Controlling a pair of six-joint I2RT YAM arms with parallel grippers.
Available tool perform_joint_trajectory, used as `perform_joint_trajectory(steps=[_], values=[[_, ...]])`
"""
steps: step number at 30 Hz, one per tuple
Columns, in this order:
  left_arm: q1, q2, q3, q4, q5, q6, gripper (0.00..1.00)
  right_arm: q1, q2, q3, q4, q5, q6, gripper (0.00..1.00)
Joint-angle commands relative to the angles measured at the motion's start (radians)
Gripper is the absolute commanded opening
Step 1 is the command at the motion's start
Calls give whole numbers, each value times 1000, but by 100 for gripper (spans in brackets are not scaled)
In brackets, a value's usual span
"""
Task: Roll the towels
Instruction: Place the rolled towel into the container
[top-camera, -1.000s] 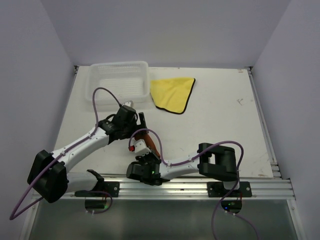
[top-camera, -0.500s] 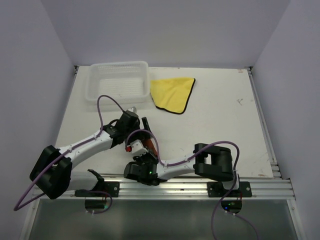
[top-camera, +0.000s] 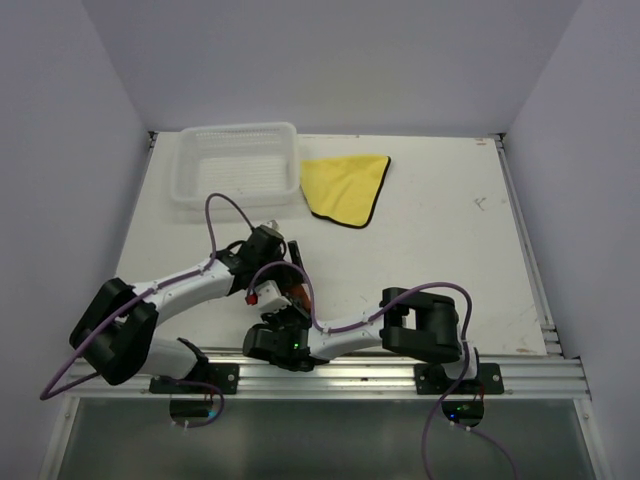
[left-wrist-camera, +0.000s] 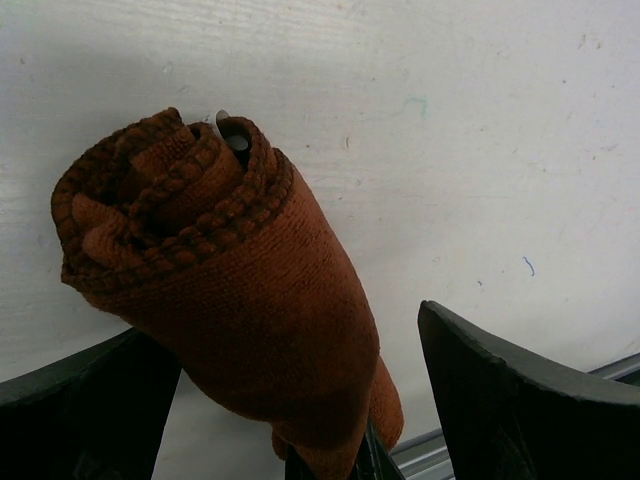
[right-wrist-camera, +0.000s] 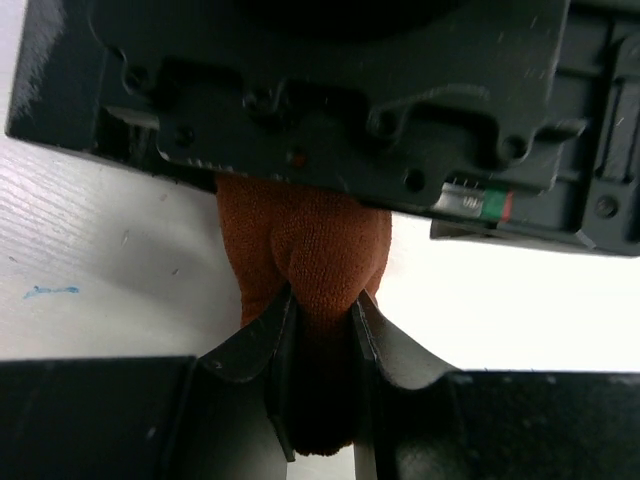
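The rust-brown towel (left-wrist-camera: 230, 300) is rolled into a tight cylinder, its spiral end facing the left wrist camera. My left gripper (left-wrist-camera: 290, 320) is open, one finger on each side of the roll, which leans toward the left finger (left-wrist-camera: 90, 400). My right gripper (right-wrist-camera: 320, 312) is shut on the roll's other end (right-wrist-camera: 310, 250), the cloth bulging out past its jaws. From above, only a sliver of the rust towel (top-camera: 297, 290) shows between the left gripper (top-camera: 291, 258) and the right gripper (top-camera: 288, 303). The yellow towel (top-camera: 346, 185) lies flat and unrolled at the back.
A white mesh basket (top-camera: 238, 172) stands at the back left, next to the yellow towel. The metal rail (top-camera: 380, 375) at the table's near edge runs just behind the right wrist. Purple cables loop over both arms.
The left wrist has come nearer and slightly right, closing over the roll, so less of the rust towel shows from above. The right arm has shifted a little left, still gripping.
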Motion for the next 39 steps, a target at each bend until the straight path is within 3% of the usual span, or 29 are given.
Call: perform_joint_trajectory(steps=[1, 8, 13, 15, 19, 25, 27, 32, 35, 39], values=[[-24, 43, 6, 15, 4, -4, 100, 2, 15, 30, 89, 9, -11, 4], [-44, 97, 11, -44, -16, 11, 96, 8, 7, 2, 147, 11, -48, 4], [-47, 152, 64, -99, -72, 46, 87, 16, 0, -25, 206, 16, -66, 4], [-56, 178, 107, -126, -98, 77, 77, 16, 3, -28, 206, 17, -65, 6], [-93, 262, 184, -284, -229, 126, 74, 18, -12, -48, 229, 19, -46, 11], [-104, 291, 161, -292, -221, 126, 65, 19, -34, -82, 275, 12, -60, 15], [-104, 316, 158, -291, -212, 129, 57, 19, -46, -99, 287, 14, -58, 19], [-105, 328, 140, -275, -218, 131, 43, 36, -98, -146, 311, 38, -66, 52], [-104, 316, 130, -251, -217, 132, 39, 65, -146, -165, 302, 69, -65, 62], [-101, 311, 152, -237, -229, 143, 36, 108, -198, -170, 256, 97, -36, 67]])
